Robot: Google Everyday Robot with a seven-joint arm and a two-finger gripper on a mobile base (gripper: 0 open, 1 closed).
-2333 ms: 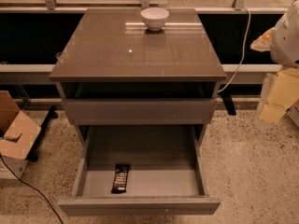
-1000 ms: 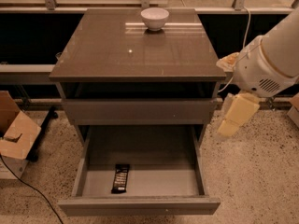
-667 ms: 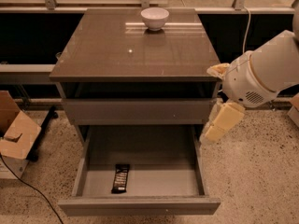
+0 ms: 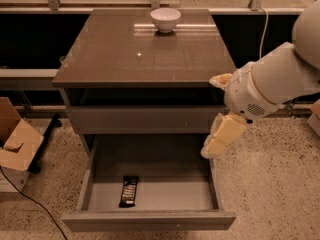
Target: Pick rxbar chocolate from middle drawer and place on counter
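– At far left, on the speckled floor [image 4: 60, 184], what is that?

– A cardboard box [image 4: 17, 144], flaps open, with a thin dark cable [image 4: 31, 201] trailing across the floor in front of it.

– And centre frame?

– A grey-brown cabinet. Its glossy counter [image 4: 125, 54] carries one white bowl [image 4: 165, 19] near the back edge, mirrored faintly in the surface. Under the top, a plain drawer front [image 4: 142, 120] sits closed. Below it the middle drawer [image 4: 150, 220] is pulled well out, grey floor and side walls in full view.

– Where is the rxbar chocolate [image 4: 129, 191]?

– Flat on the drawer floor, left of centre and close to the front wall, its long side running front to back. Black wrapper, pale lettering facing up. Nothing touches it.

– And the robot?

– It enters from the right. A bulky white arm [image 4: 270, 84] reaches in beside the cabinet's right front corner, below the counter's edge. The cream-coloured gripper [image 4: 221, 134] hangs from it, tilted down and to the left, above the drawer's right side wall near the back.

– Open or closed?

– Open. It has hold of nothing that I can see, and it is well apart from the bar, which lies down in the drawer on the opposite side.
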